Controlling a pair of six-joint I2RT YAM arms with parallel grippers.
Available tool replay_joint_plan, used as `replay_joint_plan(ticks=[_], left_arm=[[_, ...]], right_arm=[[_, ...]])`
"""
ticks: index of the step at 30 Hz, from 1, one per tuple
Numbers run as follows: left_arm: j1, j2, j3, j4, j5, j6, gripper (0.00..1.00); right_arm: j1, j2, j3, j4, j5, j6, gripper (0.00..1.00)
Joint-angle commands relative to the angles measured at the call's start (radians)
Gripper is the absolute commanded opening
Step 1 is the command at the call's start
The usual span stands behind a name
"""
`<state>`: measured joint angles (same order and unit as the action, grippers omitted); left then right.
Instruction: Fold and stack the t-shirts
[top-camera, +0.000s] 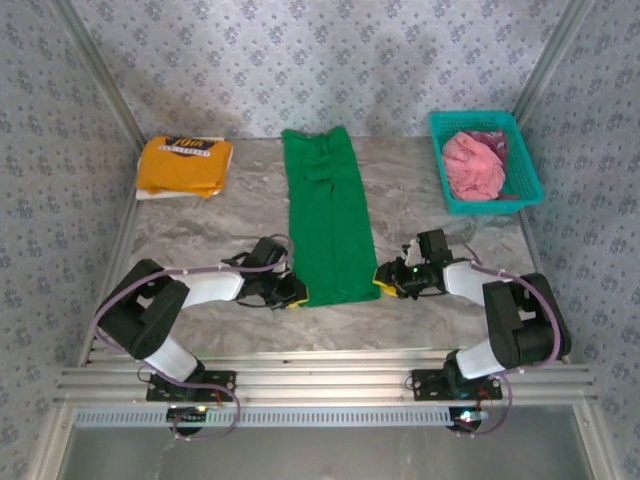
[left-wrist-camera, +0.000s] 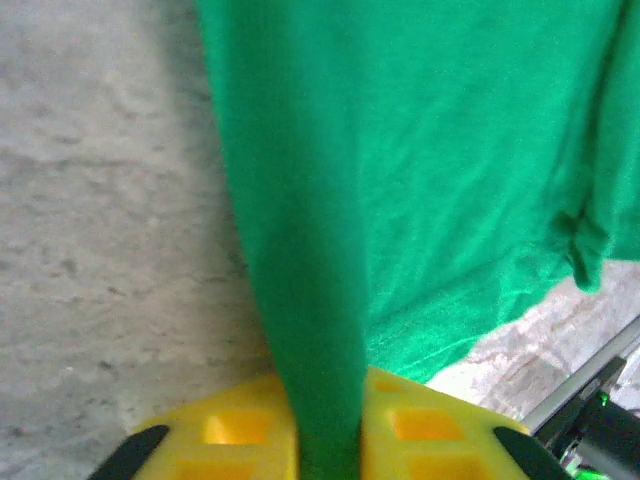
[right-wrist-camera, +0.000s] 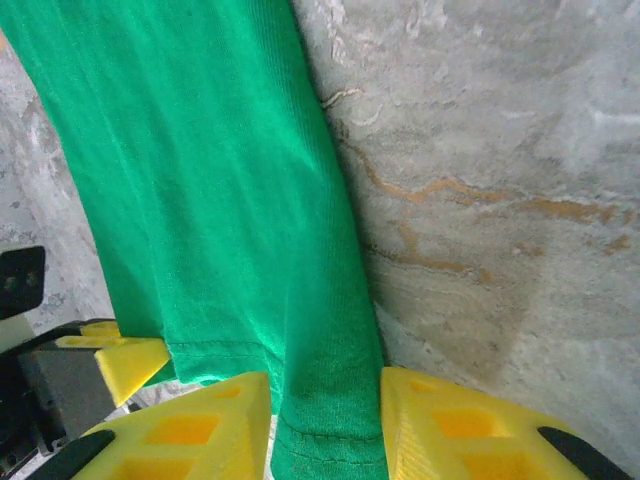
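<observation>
Between left jaws, also right jaws: green t-shirt (top-camera: 325, 215) hem, pinched by the left only.

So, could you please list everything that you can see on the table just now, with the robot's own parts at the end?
bright green cloth t-shirt: one, green, table centre, folded into a long strip running near to far.
yellow-orange cloth t-shirt with dark print: one, yellow-orange, folded, far left corner.
pink cloth t-shirt: one, pink, crumpled inside the basket.
teal plastic basket: one, teal, far right corner.
grey marble-patterned table: one, grey with brownish veins, under everything.
left fingers: one pair, yellow, pinching the green strip's near left corner.
right fingers: one pair, yellow, part open around its near right corner.
</observation>
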<state>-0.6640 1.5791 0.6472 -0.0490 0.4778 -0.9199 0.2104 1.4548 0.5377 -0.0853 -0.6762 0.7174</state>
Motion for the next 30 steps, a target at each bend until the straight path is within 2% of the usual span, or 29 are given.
replay_joint_plan(ticks=[1, 4, 7, 11, 16, 22, 30], left_arm=[[-0.002, 0.013, 0.022, -0.019, -0.017, 0.018, 0.12], [0.008, 0.011, 0.037, -0.048, -0.031, 0.034, 0.03], [0.017, -0.003, 0.043, -0.067, -0.039, 0.045, 0.00], [0.031, -0.023, 0.047, -0.100, -0.045, 0.062, 0.00], [0.052, -0.084, 0.009, -0.114, -0.075, 0.061, 0.00], [0.064, -0.061, -0.018, -0.070, -0.049, 0.059, 0.00], [0.065, -0.076, -0.036, -0.065, -0.066, 0.064, 0.00]], right_arm=[[0.009, 0.004, 0.017, -0.025, 0.014, -0.018, 0.36], [0.012, 0.007, 0.022, -0.050, 0.027, -0.034, 0.35], [0.017, 0.016, 0.027, -0.057, 0.032, -0.033, 0.35], [0.043, 0.044, 0.036, -0.066, 0.012, -0.030, 0.36], [0.063, 0.008, -0.002, -0.057, -0.002, -0.008, 0.38], [0.102, 0.034, -0.008, 0.031, -0.009, 0.057, 0.38], [0.162, 0.078, 0.003, 0.098, 0.019, 0.126, 0.28]])
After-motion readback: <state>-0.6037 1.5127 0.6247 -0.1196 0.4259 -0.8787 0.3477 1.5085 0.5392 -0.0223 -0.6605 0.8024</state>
